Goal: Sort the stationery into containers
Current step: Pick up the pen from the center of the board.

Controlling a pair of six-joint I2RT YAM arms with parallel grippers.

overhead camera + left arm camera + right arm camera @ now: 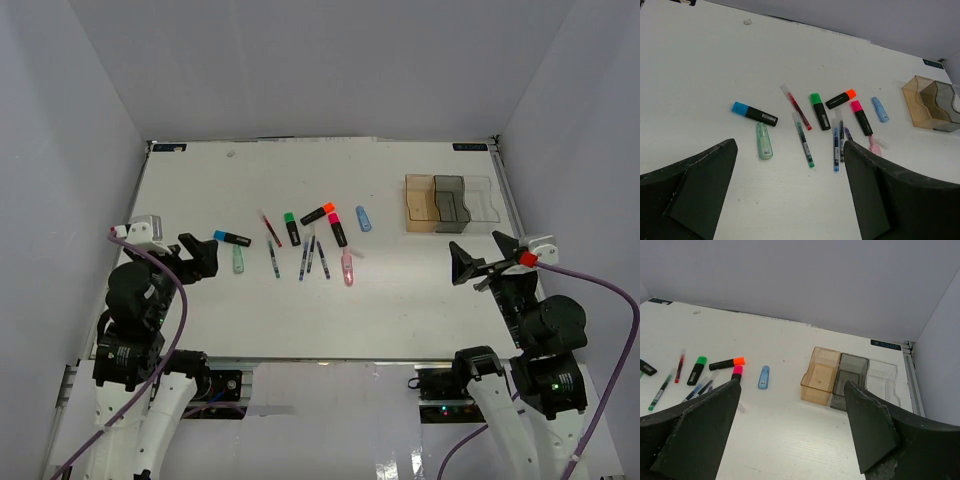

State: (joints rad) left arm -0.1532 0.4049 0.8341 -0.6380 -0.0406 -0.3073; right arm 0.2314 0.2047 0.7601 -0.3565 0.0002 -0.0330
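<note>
The stationery lies loose mid-table: a blue-capped highlighter (232, 238) (754, 113), a mint marker (238, 259) (764, 140), a red pen (269, 227), green-capped (291, 228), orange-capped (318, 213) and pink-capped (337, 228) highlighters, a blue marker (363, 218) (764, 377), a pink marker (347, 267) and several thin dark pens (305, 258). The amber bin (420, 203) (820, 376), grey bin (450, 203) and clear bin (479, 202) stand in a row at the right, all empty. My left gripper (205, 255) (789, 145) is open, left of the stationery. My right gripper (465, 265) (791, 385) is open, near the bins.
White walls enclose the table on the left, back and right. The bins sit close to the table's right edge (512, 215). Both arm bases stand at the near edge.
</note>
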